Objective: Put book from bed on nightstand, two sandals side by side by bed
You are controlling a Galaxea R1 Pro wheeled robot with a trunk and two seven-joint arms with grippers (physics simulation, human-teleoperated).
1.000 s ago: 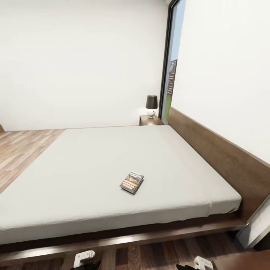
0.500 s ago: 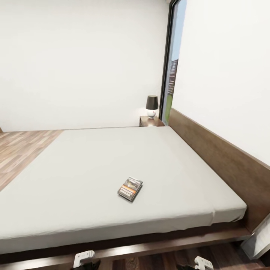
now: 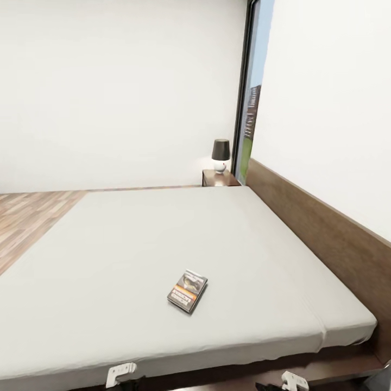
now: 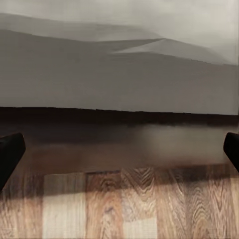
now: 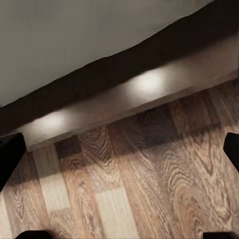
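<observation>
Bare mattress [image 3: 108,255] surrounds the book [image 3: 187,290].

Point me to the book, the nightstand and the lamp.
book [image 3: 187,290], head view, middle of its cover.
nightstand [image 3: 215,180], head view, its glossy top beside the headboard.
lamp [image 3: 220,150], head view, its dark shade.

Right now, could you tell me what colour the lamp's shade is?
Dark brown-black, clearest in the head view: the lamp on the nightstand.

Book cover [image 3: 187,290]: an orange band with pale lettering, too small and blurred to read.
Position: at 6 o'clock on the bed [image 3: 108,260].
Other surfaces: no legible text, number or sign.
</observation>
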